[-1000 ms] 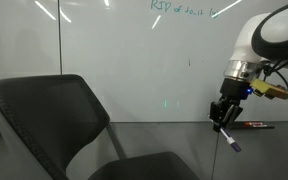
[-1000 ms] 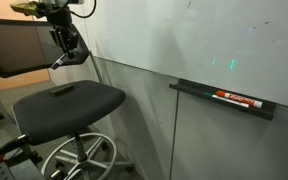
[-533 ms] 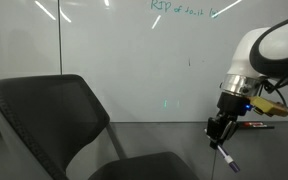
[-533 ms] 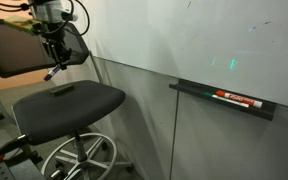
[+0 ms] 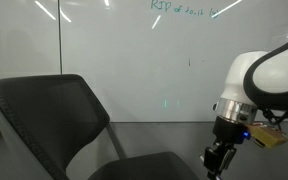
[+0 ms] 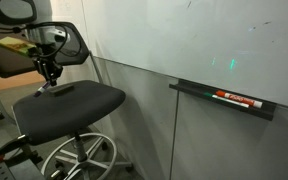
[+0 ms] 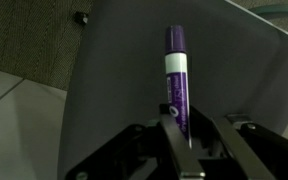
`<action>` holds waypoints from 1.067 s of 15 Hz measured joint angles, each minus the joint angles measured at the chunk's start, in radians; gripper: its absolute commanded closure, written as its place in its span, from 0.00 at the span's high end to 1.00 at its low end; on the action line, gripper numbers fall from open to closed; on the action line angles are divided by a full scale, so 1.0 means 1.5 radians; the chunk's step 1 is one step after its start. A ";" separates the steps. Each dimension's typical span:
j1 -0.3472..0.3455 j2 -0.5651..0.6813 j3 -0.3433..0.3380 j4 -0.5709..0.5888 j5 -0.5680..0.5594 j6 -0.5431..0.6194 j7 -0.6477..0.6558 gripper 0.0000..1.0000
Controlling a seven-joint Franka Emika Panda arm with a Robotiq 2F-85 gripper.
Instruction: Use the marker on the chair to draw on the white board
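Note:
My gripper is shut on the marker, a slim purple stick with a white band. The marker points away from the fingers towards the seat of the chair. In both exterior views the gripper hangs just above the seat of the dark grey office chair. The marker's tip can be made out in only one of those views. The white board fills the wall behind, with green handwriting at its top edge.
A dark tray on the wall below the board holds a white marker with red-orange markings. The chair's backrest rises behind the arm. The chair's wheeled base stands on the floor.
The gripper has moved down with the marker, from beside the board at backrest height to just above the chair's seat.

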State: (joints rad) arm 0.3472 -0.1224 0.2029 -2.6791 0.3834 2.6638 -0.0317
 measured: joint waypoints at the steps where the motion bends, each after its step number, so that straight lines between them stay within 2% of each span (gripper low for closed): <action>1: 0.002 0.015 0.007 0.001 0.000 0.009 -0.001 0.08; 8: 0.007 0.144 0.065 0.027 -0.014 0.085 -0.002 0.08; 16: 0.001 0.302 0.065 0.118 -0.134 0.125 0.013 0.08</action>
State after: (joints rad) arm 0.3483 0.3302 0.3001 -2.5027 0.1828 2.8517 -0.0127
